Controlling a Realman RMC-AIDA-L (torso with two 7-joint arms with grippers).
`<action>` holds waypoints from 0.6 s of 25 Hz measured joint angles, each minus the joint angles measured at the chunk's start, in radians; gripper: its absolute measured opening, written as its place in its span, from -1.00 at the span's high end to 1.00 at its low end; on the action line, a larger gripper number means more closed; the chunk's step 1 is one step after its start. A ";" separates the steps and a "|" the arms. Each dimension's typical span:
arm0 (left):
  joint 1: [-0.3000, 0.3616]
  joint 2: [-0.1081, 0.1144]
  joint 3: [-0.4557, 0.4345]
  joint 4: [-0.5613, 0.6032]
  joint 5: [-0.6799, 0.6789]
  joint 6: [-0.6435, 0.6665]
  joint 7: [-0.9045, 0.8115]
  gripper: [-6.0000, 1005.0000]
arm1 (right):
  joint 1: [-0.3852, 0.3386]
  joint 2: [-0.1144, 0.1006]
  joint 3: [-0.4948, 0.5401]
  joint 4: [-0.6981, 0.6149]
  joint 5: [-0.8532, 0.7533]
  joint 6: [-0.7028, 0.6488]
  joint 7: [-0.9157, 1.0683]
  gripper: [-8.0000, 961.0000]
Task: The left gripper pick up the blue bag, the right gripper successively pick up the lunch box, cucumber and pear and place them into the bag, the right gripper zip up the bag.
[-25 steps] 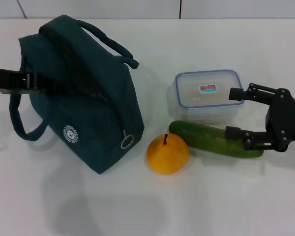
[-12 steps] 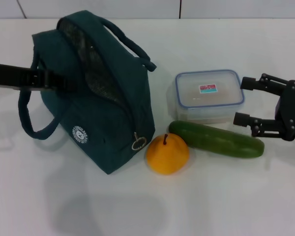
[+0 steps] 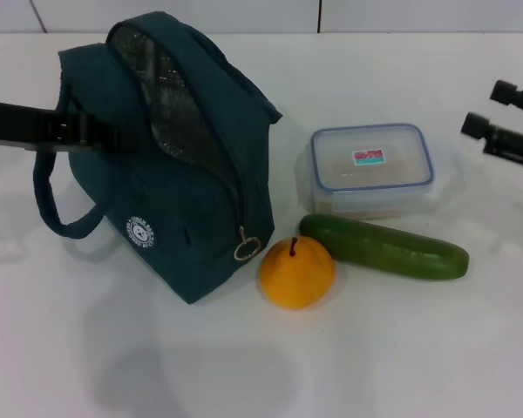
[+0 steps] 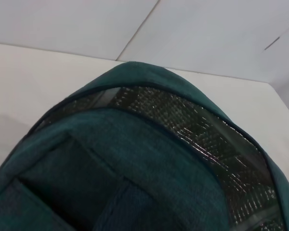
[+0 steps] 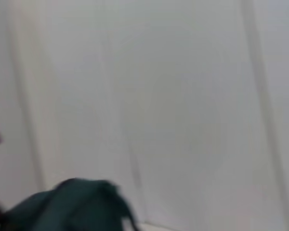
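Blue bag (image 3: 170, 157), one: far left of the white table (image 3: 375, 348), standing, mouth unzipped along the top with silver foil lining (image 3: 170, 113) showing. Its top seam runs from far-left to near-right, ending at the ring pull (image 3: 247, 248) at the near right corner. One loop handle (image 3: 57, 205) hangs on the left side; the second lies across the far top edge, only partly visible. White round logo (image 3: 141, 232) faces near.

Left gripper (image 3: 74, 131), one: reaches in from the left edge at the bag's upper left side, by the handle; the fingertips pinch the fabric.

Right gripper (image 3: 504, 117), one: far right, cut off by the frame edge, well apart from all items; its two fingers stand spread with nothing between them.

Lunch box (image 3: 371, 167), one: right of the bag, lid on, long axis left-right.

Cucumber (image 3: 383, 246), one: just near of the lunch box, long axis left-right, right end slightly nearer.

Pear (image 3: 296, 272), one: between bag and cucumber, touching the cucumber's left end, stem up.

Left wrist view: only the bag's top and lining. Right wrist view: blurred, a dark bag shape low down.
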 joint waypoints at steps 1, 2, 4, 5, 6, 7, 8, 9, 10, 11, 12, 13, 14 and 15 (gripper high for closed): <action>-0.001 0.000 0.000 0.000 0.000 0.000 0.000 0.91 | 0.006 0.000 0.018 0.020 0.002 0.027 0.010 -0.78; -0.003 0.000 0.000 -0.001 0.000 0.000 0.000 0.91 | 0.012 -0.002 0.030 0.043 0.007 0.051 0.018 -0.78; -0.007 0.000 0.001 -0.002 0.000 0.000 0.000 0.91 | 0.023 -0.007 0.040 0.082 0.022 0.097 0.034 -0.78; -0.009 -0.001 0.002 -0.002 0.000 0.000 0.000 0.91 | 0.030 -0.009 0.042 0.104 0.033 0.131 0.047 -0.78; -0.010 -0.001 0.003 -0.003 0.000 0.000 0.000 0.91 | 0.035 -0.010 0.042 0.120 0.041 0.157 0.057 -0.78; -0.011 -0.002 0.003 -0.003 0.000 0.000 0.000 0.91 | 0.039 -0.010 0.042 0.134 0.047 0.182 0.065 -0.78; -0.011 -0.002 0.004 -0.003 0.000 0.000 0.000 0.91 | 0.044 -0.010 0.042 0.151 0.053 0.209 0.073 -0.78; -0.012 -0.003 0.004 -0.003 0.000 0.000 -0.001 0.91 | 0.047 -0.010 0.042 0.164 0.057 0.228 0.076 -0.78; -0.012 -0.003 0.005 -0.003 0.000 0.000 -0.001 0.91 | 0.049 -0.010 0.043 0.173 0.060 0.240 0.078 -0.78; -0.012 -0.003 0.005 -0.002 0.000 0.000 -0.001 0.91 | 0.050 -0.010 0.043 0.180 0.062 0.249 0.080 -0.78; -0.012 -0.003 0.005 -0.002 0.000 0.000 -0.001 0.91 | 0.050 -0.009 0.043 0.184 0.062 0.254 0.082 -0.78; -0.012 -0.003 0.005 -0.002 0.000 0.000 -0.001 0.91 | 0.050 -0.007 0.043 0.188 0.063 0.261 0.086 -0.78; -0.012 -0.004 0.005 -0.002 0.000 0.000 -0.001 0.91 | 0.051 -0.006 0.043 0.191 0.063 0.265 0.092 -0.78; -0.012 -0.004 0.005 -0.002 0.000 0.000 -0.001 0.91 | 0.051 -0.005 0.043 0.194 0.063 0.273 0.103 -0.78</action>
